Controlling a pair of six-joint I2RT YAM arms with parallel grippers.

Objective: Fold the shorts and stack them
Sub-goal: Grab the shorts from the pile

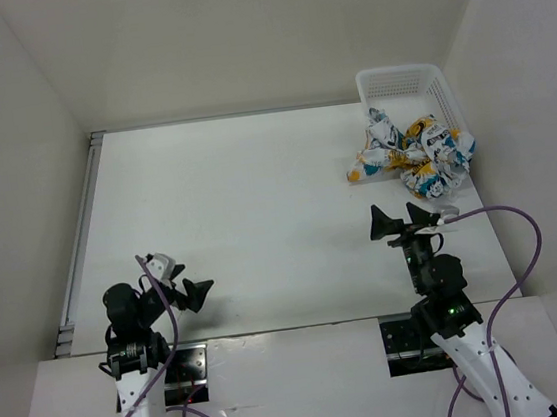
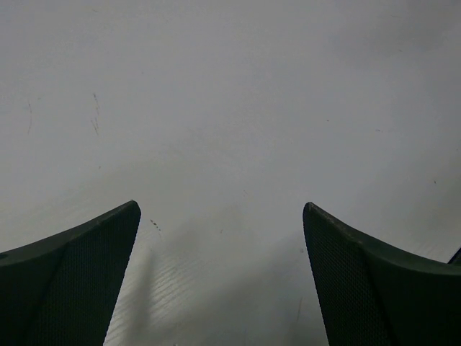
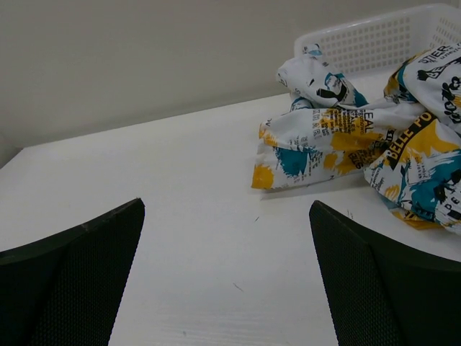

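The shorts (image 1: pixel 415 156) lie in a crumpled heap of white fabric with teal, orange-yellow and black print at the far right of the table, spilling out of the basket's open front. In the right wrist view they (image 3: pixel 360 137) fill the upper right. My right gripper (image 1: pixel 401 219) is open and empty, a little in front of the heap; it also shows in the right wrist view (image 3: pixel 225 209). My left gripper (image 1: pixel 181 282) is open and empty near the table's front left; in the left wrist view (image 2: pixel 222 209) only bare table shows between its fingers.
A white plastic mesh basket (image 1: pixel 400 82) stands at the back right against the right wall, seen also in the right wrist view (image 3: pixel 374 40). White walls enclose the table on the left, back and right. A metal rail (image 1: pixel 81 241) runs along the left edge.
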